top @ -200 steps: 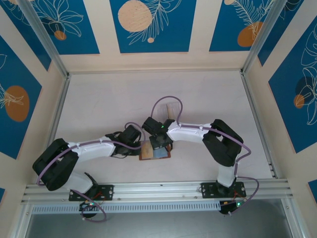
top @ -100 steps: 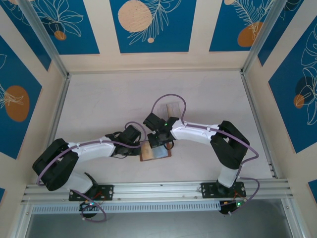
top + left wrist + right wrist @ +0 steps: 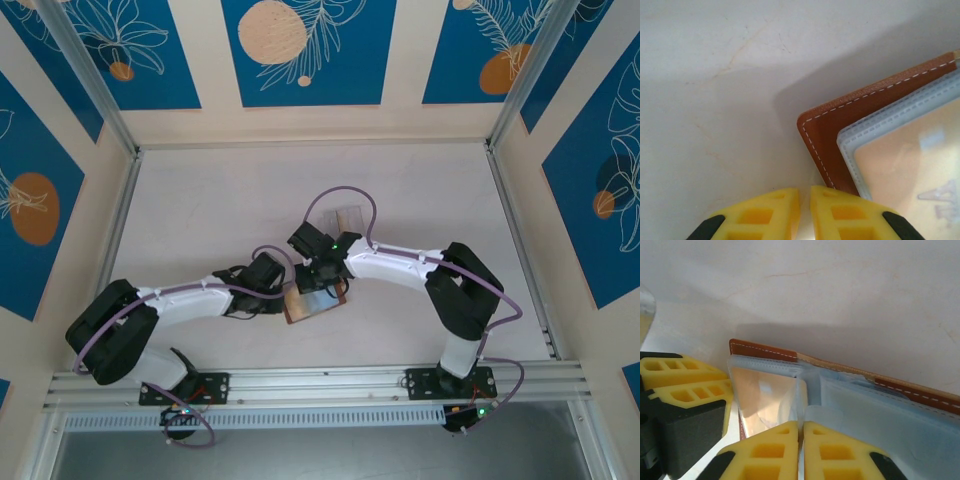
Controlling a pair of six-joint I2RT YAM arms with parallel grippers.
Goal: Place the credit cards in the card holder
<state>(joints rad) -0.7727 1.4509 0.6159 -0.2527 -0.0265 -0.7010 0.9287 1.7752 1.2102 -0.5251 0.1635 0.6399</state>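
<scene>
Right claw (image 3: 801,440) has its yellow fingers pinched tight on something thin. I think it is the near edge of the thin tan plastic card (image 3: 765,397), but the view is too close to be sure. The card lies just past the fingertips and points away from them. Its far end looks tucked under the stitched edge of a pale blue see-through sleeve (image 3: 880,415).

The sleeve is part of the small brown leather card holder (image 3: 827,130), which lies open and flat on the white table (image 3: 220,210). From above, the holder sits near the front middle of the table, between the two claws. Its long side runs left to right.

Left claw (image 3: 805,200) is at the holder's left corner. Its fingers are squeezed almost together with nothing between them, and one finger touches the brown edge.

The right arm is the one on the card, so the push should come from it. A clear plastic stand (image 3: 345,215) waits farther back.
</scene>
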